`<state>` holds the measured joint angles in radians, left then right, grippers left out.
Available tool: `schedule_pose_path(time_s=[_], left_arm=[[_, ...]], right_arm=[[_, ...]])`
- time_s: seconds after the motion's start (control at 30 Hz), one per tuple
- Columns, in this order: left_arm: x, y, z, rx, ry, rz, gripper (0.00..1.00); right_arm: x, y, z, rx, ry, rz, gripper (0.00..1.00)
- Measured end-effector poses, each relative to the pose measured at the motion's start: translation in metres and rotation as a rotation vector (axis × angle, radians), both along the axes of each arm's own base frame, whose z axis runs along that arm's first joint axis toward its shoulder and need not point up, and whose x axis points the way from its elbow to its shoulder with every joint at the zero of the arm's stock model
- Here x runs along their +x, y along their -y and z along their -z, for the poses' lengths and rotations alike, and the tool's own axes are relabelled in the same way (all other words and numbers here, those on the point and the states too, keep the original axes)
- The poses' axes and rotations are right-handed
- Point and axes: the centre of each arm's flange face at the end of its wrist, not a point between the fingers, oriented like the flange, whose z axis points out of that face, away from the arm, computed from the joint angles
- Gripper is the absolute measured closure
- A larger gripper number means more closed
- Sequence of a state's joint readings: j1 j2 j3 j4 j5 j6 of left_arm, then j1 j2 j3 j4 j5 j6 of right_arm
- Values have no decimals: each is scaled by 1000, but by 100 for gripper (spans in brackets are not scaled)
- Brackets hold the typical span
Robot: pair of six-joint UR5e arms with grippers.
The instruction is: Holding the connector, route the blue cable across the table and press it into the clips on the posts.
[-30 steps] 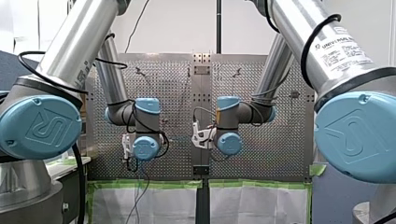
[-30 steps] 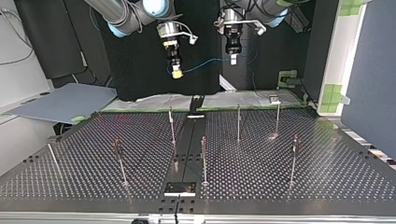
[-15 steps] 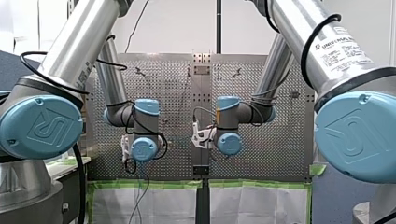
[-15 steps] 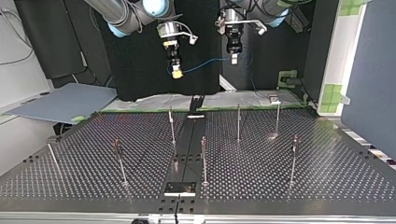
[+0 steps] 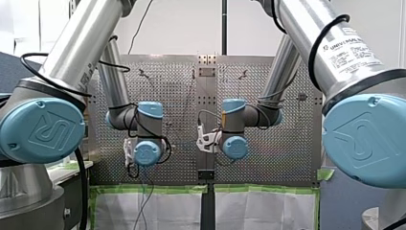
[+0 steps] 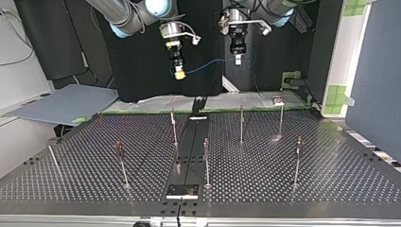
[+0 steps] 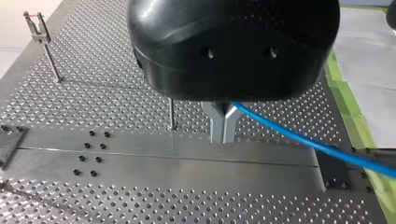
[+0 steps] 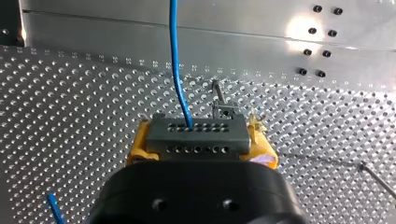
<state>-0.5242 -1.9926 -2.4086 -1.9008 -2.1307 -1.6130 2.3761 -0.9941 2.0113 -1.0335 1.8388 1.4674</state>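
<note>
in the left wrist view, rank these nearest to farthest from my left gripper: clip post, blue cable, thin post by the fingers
1. blue cable: comes out from between the left gripper's fingers, touching them.
2. thin post: stands just beside the fingers.
3. clip post: far off, near the table's edge.
</note>
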Motion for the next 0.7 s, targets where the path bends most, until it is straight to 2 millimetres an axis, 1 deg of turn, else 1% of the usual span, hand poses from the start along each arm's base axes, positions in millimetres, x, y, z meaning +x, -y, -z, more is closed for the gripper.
schedule_pose_path(time_s=[0.1,0.17,0.43,0.53,0.7], left_arm=[[-2,-9,-4,22,-2,1,100],[-4,-18,-7,32,-3,-5,100],[-16,-54,-20,38,-3,-75,100],[-18,-61,-24,35,3,-92,100],[-18,-63,-25,34,6,-98,100]], right_arm=[[6,-2,8,7,-32,8,100],[7,-2,17,22,-59,23,100],[-4,-12,66,126,-183,40,100],[-9,-16,79,159,-221,39,100],[-13,-20,86,188,-255,39,100]])
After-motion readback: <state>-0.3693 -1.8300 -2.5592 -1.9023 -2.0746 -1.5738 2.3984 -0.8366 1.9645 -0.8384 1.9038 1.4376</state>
